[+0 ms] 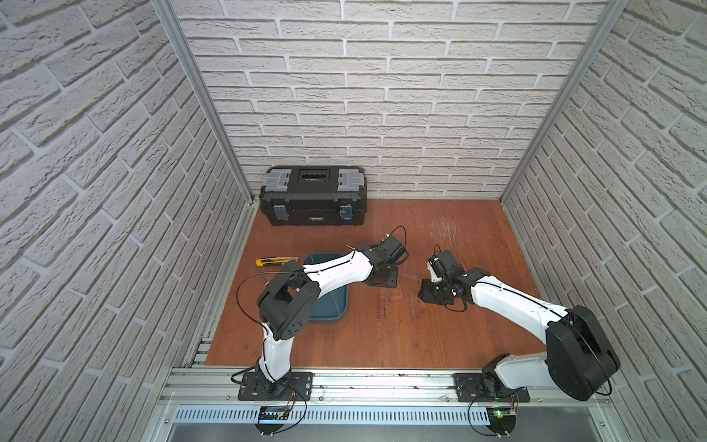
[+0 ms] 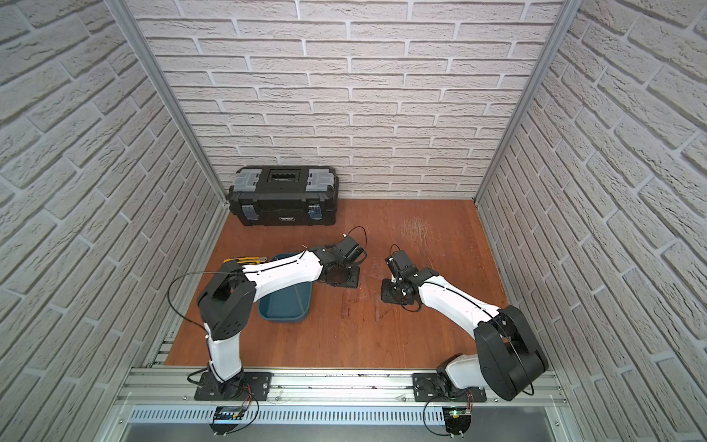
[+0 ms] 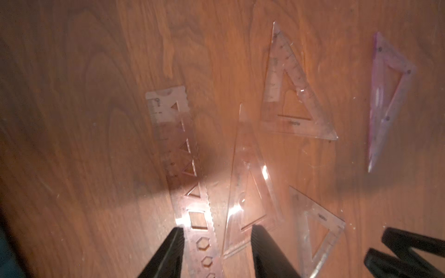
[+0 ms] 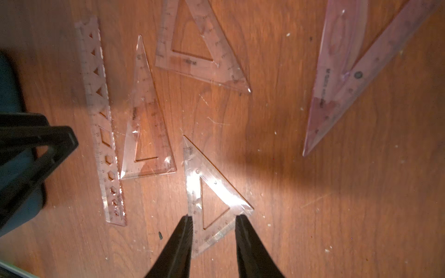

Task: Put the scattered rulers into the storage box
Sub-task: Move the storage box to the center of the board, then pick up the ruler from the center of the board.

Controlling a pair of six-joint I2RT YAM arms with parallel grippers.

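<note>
**Clutter at the back and left**

A closed black toolbox (image 1: pixel 313 195) with grey latches stands against the brick wall (image 1: pixel 382 95) on the wooden table (image 1: pixel 440 344). A yellow utility knife (image 1: pixel 273 261) lies nearer, well apart from it.

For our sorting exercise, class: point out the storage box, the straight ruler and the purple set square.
storage box (image 2: pixel 287 302), top view, bare floor inside.
straight ruler (image 4: pixel 96 122), right wrist view, scale edge at mid-length.
purple set square (image 3: pixel 378 96), left wrist view, its long side.
</note>
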